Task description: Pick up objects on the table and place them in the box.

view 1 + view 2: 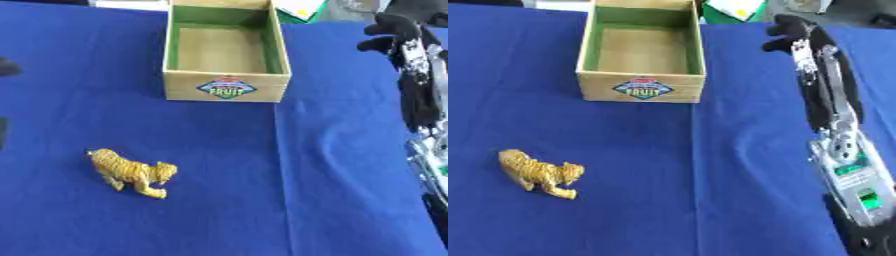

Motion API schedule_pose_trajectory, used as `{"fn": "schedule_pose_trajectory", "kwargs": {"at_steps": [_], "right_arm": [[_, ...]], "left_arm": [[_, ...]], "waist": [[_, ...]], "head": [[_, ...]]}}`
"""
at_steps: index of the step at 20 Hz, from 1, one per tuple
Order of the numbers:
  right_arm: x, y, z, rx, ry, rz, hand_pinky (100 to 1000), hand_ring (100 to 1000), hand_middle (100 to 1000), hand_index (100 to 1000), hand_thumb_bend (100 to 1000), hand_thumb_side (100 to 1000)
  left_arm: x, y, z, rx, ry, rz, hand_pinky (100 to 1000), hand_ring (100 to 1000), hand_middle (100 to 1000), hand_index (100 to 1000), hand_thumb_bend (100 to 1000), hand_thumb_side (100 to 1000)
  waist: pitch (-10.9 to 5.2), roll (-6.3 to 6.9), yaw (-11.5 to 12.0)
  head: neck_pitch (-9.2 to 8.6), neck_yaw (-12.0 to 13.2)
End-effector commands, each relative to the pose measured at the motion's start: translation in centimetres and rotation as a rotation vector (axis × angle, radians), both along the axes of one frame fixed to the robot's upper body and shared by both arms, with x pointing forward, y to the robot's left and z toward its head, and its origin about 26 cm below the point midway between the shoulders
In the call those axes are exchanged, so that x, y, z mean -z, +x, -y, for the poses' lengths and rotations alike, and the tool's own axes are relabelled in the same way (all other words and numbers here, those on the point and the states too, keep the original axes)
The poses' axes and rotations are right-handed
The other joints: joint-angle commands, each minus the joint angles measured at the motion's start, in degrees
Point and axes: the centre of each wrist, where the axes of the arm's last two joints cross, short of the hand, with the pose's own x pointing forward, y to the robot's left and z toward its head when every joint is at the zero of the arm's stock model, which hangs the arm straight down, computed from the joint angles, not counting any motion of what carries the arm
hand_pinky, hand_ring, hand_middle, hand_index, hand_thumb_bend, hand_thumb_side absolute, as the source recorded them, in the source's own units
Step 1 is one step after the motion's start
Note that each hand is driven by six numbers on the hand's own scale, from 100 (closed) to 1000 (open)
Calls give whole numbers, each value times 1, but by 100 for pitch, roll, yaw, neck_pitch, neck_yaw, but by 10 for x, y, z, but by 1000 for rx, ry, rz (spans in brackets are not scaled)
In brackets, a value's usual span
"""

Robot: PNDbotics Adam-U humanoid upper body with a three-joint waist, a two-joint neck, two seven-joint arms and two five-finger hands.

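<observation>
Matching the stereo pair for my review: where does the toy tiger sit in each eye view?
Left eye view: toy tiger lower left, on the blue cloth.
Right eye view: toy tiger nearer the left edge, same height.
Shared landmark: the wooden box with the FRUIT label, up and to the right of it.

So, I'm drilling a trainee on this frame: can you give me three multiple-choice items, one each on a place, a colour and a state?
1. Where does the toy tiger lie?
A. inside the box
B. on the cloth, nearer the camera than the box and to its left
C. in the right hand

2. What colour lines the inner walls of the wooden box?
A. red
B. green
C. yellow

3. What does the box hold?
A. nothing that shows
B. the tiger
C. a heap of fruit

Key: 1 B, it lies on the blue tablecloth. 2 B, green shows above the bare floor. 3 A, only the floor shows, and the right hand hangs to the box's right.
</observation>
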Motion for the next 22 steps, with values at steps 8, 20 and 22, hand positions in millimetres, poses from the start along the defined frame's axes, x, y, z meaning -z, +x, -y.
{"fn": "schedule_pose_trajectory", "kwargs": {"at_steps": [8,20,22], "right_arm": [[-8,-2,-1,-12,-24,21,832,662,684,816,100,911],[-6,-3,-2,-16,-21,12,832,661,683,816,100,906],[-6,-3,-2,-17,-20,11,832,661,683,816,100,904]], "left_arm": [[-25,-1,30,4,234,-101,581,718,808,922,100,831],[-27,0,51,20,338,-400,645,774,839,940,371,862],[-26,0,55,30,368,-465,647,776,837,951,413,894]], "waist": [[-47,25,-39],[-77,12,-23],[-78,14,-25]], "head": [[102,3],[27,-2],[22,-6]]}}
